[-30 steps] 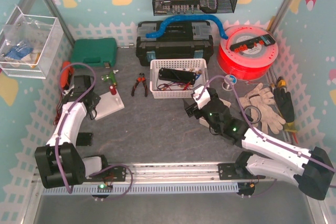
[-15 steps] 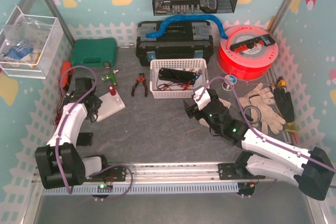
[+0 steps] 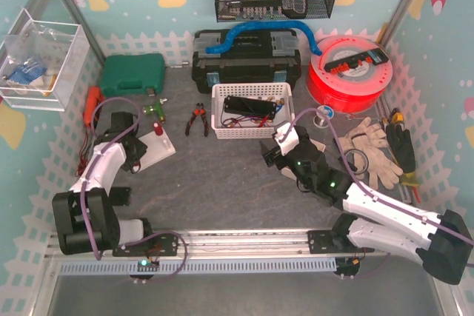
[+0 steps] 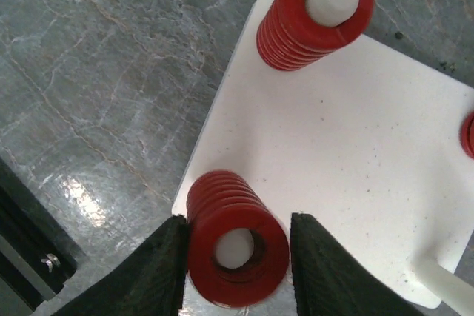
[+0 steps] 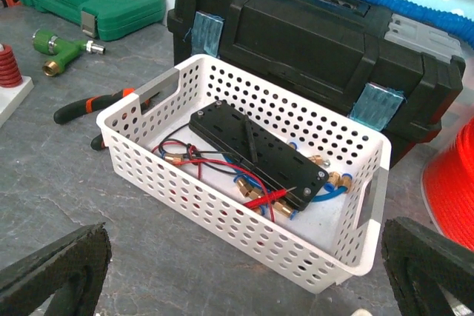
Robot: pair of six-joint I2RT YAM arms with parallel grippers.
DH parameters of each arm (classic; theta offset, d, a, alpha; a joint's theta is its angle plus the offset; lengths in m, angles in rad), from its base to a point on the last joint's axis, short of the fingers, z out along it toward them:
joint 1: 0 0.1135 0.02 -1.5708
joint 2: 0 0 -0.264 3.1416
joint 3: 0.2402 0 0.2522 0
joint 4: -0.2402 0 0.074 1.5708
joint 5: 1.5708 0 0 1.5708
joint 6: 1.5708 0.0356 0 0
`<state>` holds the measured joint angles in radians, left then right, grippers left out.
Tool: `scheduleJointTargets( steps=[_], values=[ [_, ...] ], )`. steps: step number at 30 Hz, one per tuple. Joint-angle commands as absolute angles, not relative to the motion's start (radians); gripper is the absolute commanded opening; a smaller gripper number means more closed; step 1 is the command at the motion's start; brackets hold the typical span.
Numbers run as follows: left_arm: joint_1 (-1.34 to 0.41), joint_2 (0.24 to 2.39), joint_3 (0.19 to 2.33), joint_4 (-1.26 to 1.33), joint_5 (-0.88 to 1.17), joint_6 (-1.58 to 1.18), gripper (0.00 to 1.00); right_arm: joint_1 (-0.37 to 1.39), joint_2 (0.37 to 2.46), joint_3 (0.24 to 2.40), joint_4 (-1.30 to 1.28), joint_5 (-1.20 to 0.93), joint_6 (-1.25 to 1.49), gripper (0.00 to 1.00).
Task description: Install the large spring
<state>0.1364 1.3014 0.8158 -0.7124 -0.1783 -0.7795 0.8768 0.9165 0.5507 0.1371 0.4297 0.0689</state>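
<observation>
My left gripper (image 4: 235, 246) straddles the large spring (image 4: 237, 257). It stands upright on a peg at the plate (image 4: 333, 153) corner nearest that arm. I cannot tell whether the pads clamp it or stand just clear. The peg's base is hidden. My right gripper (image 5: 241, 271) gapes empty, well apart, facing the basket (image 5: 222, 212).

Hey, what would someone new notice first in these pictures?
Probably the red spring on a corner peg of the white plate, flanked by the left arm's fingers. Then the big red cable reel at the back right, and the white basket of wires mid-table.
</observation>
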Motion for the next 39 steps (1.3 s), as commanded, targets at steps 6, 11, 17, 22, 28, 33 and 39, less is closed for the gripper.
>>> scheduleJointTargets(
  steps=[6,11,17,22,28,33,39],
  values=[
    [0.140,1.272,0.872,-0.707,-0.107,-0.786,0.67,0.864,0.854,0.625,-0.147,0.603,0.425,0.99],
    [0.118,1.225,0.924,-0.736,-0.081,-0.751,0.96,0.850,0.862,0.694,-0.422,0.630,0.744,0.99],
    [0.020,1.203,1.011,-0.733,-0.038,-0.656,0.99,0.766,0.950,0.746,-0.575,0.484,0.847,0.99],
    [-0.086,1.228,1.039,-0.716,-0.026,-0.611,0.99,0.574,1.075,0.800,-0.583,0.208,0.674,0.95],
    [-0.193,1.219,1.009,-0.668,-0.038,-0.599,0.99,0.538,1.151,0.894,-0.612,0.120,0.321,0.65],
    [-0.217,1.205,0.976,-0.641,-0.037,-0.600,0.99,0.537,1.183,0.943,-0.608,0.115,0.252,0.48],
    [-0.220,1.193,0.951,-0.608,-0.028,-0.587,0.99,0.515,1.262,0.985,-0.660,0.229,-0.112,0.54]
  ],
)
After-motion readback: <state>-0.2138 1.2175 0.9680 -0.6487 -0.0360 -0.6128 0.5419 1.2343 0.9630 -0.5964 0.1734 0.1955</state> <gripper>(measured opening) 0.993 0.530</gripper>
